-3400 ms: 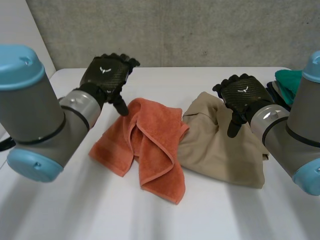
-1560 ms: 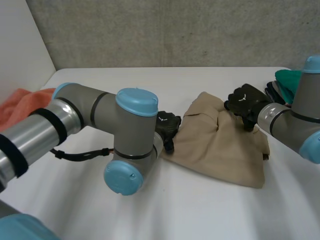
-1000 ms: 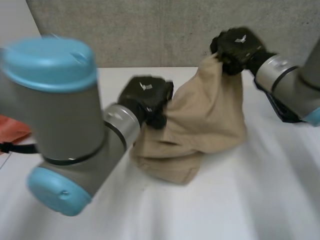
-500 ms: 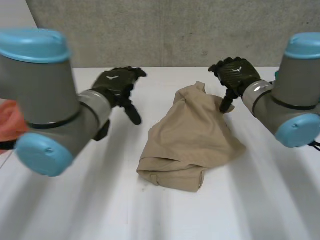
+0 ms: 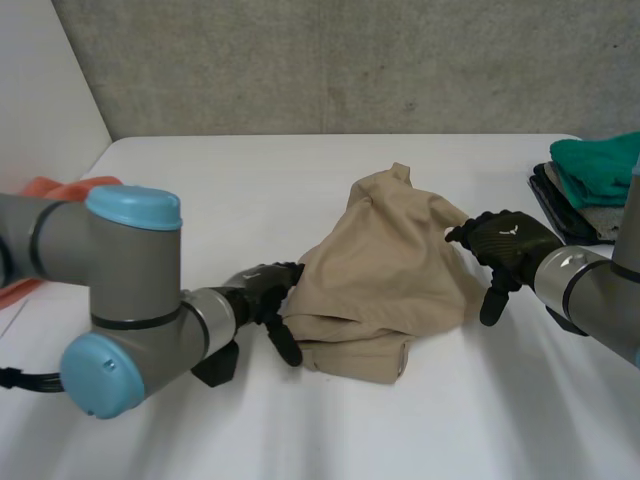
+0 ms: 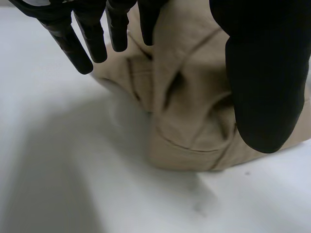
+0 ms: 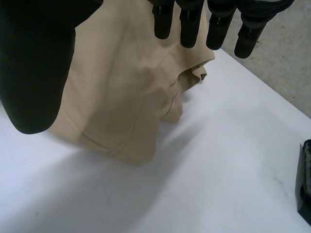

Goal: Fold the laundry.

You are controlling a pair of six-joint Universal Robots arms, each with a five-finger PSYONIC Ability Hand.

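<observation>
Lowered since half a second ago toward the white desk, either side of the crumpled beige cloth garment lying mid-desk: my left robot hand, released, at its near-left edge, and my right robot hand, released, just beside its right side.

The head camera sits behind and between the arms, looking down across the white bench toward the grey wall at 12 o'clock. Each wrist camera looks closely along its own palm, with the left hand at 8 o'clock of the tan cloth and the right hand at 3 o'clock. All three views share that cloth and the bench beside it.
</observation>
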